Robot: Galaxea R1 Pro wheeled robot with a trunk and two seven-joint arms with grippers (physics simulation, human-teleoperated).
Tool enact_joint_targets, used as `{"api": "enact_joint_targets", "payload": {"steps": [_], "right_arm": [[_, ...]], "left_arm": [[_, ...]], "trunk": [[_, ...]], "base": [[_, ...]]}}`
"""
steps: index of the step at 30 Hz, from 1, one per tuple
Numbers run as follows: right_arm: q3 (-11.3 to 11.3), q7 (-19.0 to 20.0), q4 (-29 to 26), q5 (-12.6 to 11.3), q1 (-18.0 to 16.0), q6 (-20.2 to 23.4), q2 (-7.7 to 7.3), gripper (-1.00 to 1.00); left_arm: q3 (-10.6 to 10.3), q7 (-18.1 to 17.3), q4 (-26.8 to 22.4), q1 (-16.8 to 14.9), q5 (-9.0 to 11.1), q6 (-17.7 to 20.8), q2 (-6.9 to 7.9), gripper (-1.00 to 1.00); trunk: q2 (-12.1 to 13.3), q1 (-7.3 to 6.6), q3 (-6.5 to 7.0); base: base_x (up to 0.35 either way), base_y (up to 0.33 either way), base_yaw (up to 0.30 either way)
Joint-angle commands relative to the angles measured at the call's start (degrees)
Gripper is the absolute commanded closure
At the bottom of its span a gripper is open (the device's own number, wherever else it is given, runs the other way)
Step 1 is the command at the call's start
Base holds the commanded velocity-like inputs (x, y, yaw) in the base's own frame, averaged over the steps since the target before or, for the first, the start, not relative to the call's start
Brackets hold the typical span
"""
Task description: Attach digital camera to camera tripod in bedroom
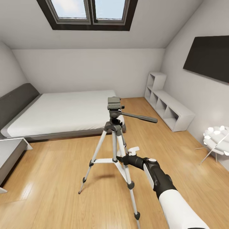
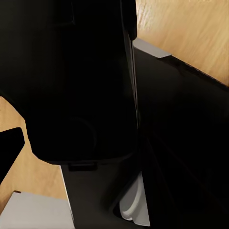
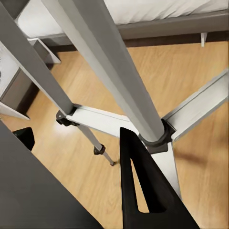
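The camera tripod (image 1: pixel 114 127) stands on the wood floor in front of the bed, its black head (image 1: pixel 114 103) bare and its pan handle (image 1: pixel 140 118) pointing right. My right gripper (image 1: pixel 121 158) reaches in at the level of the leg braces, right beside the centre column. In the right wrist view its fingers (image 3: pixel 140 186) are around the tripod's near leg. Close against the left wrist lens is a black, round-cornered block (image 2: pixel 76 90) that looks like the digital camera, with a black fingertip (image 2: pixel 9 148) at its edge.
The grey-framed white bed (image 1: pixel 63 111) lies behind the tripod. A white cube shelf (image 1: pixel 171 111) and a black TV (image 1: pixel 210 57) line the right wall. A white lamp-like object (image 1: pixel 218 136) sits at the right and a grey furniture edge (image 1: pixel 9 152) at the left.
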Motion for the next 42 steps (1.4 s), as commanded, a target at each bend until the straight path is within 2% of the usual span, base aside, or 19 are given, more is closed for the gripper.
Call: {"api": "enact_joint_targets", "payload": {"steps": [1, 7, 12, 14, 16, 19, 20, 22, 24, 26, 28, 30, 32, 33, 34, 35, 37, 40, 42], "right_arm": [[-0.29, 0.27, 0.6, 0.81, -0.03, 0.1, -0.03, 1.0], [-0.39, 0.4, 2.81, 0.92, -0.03, -0.09, -0.2, 1.0], [-0.31, 0.62, 3.31, 1.06, -0.03, -0.03, -1.62, 1.0], [-0.23, 0.6, 3.57, 1.04, -0.01, 0.0, -2.33, 1.0], [-0.18, 0.57, 4.04, 1.02, -0.01, 0.05, -2.8, 1.0], [-0.21, 0.59, 4.14, 1.01, -0.02, 0.07, -3.29, 1.0], [-0.22, 0.6, 4.17, 1.01, -0.01, 0.1, -3.53, 1.0], [-0.23, 0.6, 4.26, 1.01, -0.01, 0.16, -4.1, 1.0], [-0.2, 0.6, 4.45, 1.01, 0.18, 0.13, -4.97, 1.0], [-0.18, 0.67, 4.59, 1.04, 0.29, 0.11, -5.75, 1.0], [-0.18, 0.71, 4.65, 1.06, 0.33, 0.1, -6.06, 1.0], [-0.17, 0.71, 4.8, 1.08, 0.37, 0.09, -6.37, 1.0], [-0.17, 0.68, 5.26, 1.09, 0.39, 0.05, -6.56, 1.0], [-0.17, 0.67, 5.39, 1.09, 0.4, 0.04, -6.59, 1.0], [-0.17, 0.65, 5.6, 1.09, 0.4, 0.03, -6.63, 1.0], [-0.17, 0.64, 5.67, 1.1, 0.4, 0.02, -6.64, 1.0], [-0.17, 0.62, 5.88, 1.1, 0.4, 0.0, -6.68, 1.0], [-0.17, 0.61, 5.97, 1.1, 0.41, 0.0, -6.69, 1.0], [-0.17, 0.61, 6.02, 1.13, 0.41, 0.03, -6.7, 1.0]], "left_arm": [[-0.45, -0.25, 0.01, -0.04, 0.23, -0.11, -0.07, 1.0], [-0.87, -0.78, -0.36, -0.04, -0.59, 0.01, 0.46, 1.0], [-0.96, -2.46, -0.79, -0.06, -0.77, 1.03, 2.03, 1.0], [-0.93, -3.96, -1.97, -0.11, -1.25, 3.68, 3.14, 1.0], [-0.91, -5.03, -9.8, -0.31, -1.97, 12.37, 5.0, 1.0], [-0.91, -4.68, -19.2, -0.36, -2.22, 19.72, 6.64, 1.0], [-0.88, -3.94, -24.67, -0.37, -2.35, 23.37, 7.63, 1.0], [-0.7, -0.57, -36.01, -0.42, -2.49, 30.28, 9.86, 1.0], [-0.57, 3.56, -44.39, -0.55, -2.53, 35.32, 11.3, 1.0], [-0.3, 8.5, -52.08, -0.64, -2.5, 40.53, 12.13, 1.0], [0.24, 11.83, -56.44, -0.73, -2.36, 44.06, 12.43, 1.0], [1.99, 16.14, -61.69, -1.1, -2.15, 49.15, 12.56, 1.0], [5.44, 19.76, -66.11, -4.53, -1.92, 54.85, 12.48, 1.0], [6.24, 20.29, -66.67, -6.06, -1.86, 55.89, 12.46, 1.0], [7.51, 21.1, -67.3, -9.58, -1.74, 57.42, 12.46, 1.0], [7.97, 21.4, -67.36, -11.48, -1.7, 57.99, 12.46, 1.0], [9.11, 22.16, -65.71, -19.54, -1.6, 59.33, 12.52, 1.0], [9.6, 22.47, -61.59, -28.54, -1.57, 59.92, 12.53, 1.0], [9.87, 22.63, -53.04, -42.57, -1.66, 60.17, 12.0, 1.0]], "trunk": [[-0.1, 0.04, -0.11], [-0.1, 0.04, -0.11], [-0.1, 0.04, -0.11], [-0.1, 0.04, -0.11], [-0.1, 0.04, -0.11], [-0.1, 0.04, -0.11], [-0.1, 0.04, -0.11], [-0.1, 0.04, -0.11], [-0.1, 0.04, -0.11], [-0.1, 0.04, -0.11], [-0.1, 0.04, -0.11], [-0.1, 0.04, -0.11], [-0.1, 0.04, -0.11], [-0.1, 0.04, -0.11], [-0.1, 0.04, -0.11], [-0.1, 0.04, -0.11], [-0.1, 0.04, -0.11], [-0.1, 0.04, -0.11], [-0.1, 0.04, -0.11]], "base": [[0.0, 0.0, 0.0], [0.0, 0.0, 0.0], [0.0, 0.0, 0.0], [0.0, 0.0, 0.0], [0.0, 0.0, 0.0], [0.0, 0.0, 0.0], [0.0, 0.0, 0.0], [0.0, 0.0, 0.0], [0.0, 0.0, 0.0], [0.0, 0.0, 0.0], [0.0, 0.0, 0.0], [0.0, 0.0, 0.0], [0.0, 0.0, 0.0], [0.0, 0.0, 0.0], [0.0, 0.0, 0.0], [0.0, 0.0, 0.0], [0.0, 0.0, 0.0], [0.0, 0.0, 0.0], [0.0, 0.0, 0.0]]}}
